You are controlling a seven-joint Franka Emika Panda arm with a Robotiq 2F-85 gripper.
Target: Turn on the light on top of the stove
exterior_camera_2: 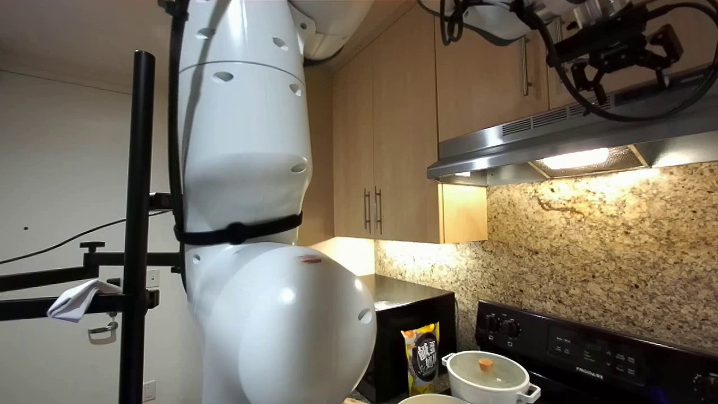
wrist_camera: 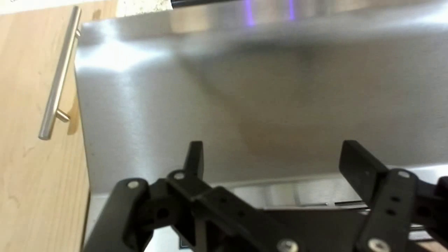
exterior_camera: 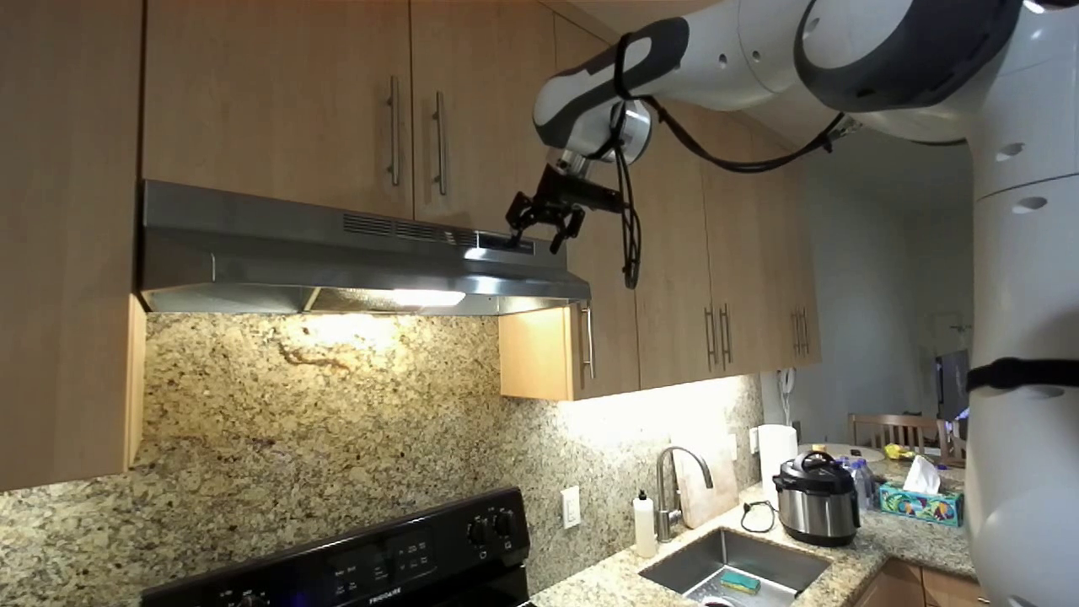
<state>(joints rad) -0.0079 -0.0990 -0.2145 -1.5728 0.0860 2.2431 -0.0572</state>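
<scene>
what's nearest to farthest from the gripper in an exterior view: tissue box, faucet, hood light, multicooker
1. Hood light: below left of the gripper
2. Faucet: lower right
3. Multicooker: right of the faucet
4. Tissue box: far right

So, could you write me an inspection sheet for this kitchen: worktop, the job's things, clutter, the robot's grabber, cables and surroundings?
Surface: speckled granite countertop, stainless-steel sink set into it.
Job's things: range hood light, glowing; black Frigidaire stove below it.
Clutter: sponge in the sink; electric pressure cooker and tissue box on the countertop; lidded white pot at the stove, base out of view.
Grippers: one gripper, open and empty, in front of the range hood; contact cannot be told.
Cables: black cables loop below the robot arm and hang beside the gripper.
Surroundings: wooden cabinets, granite backsplash.
</scene>
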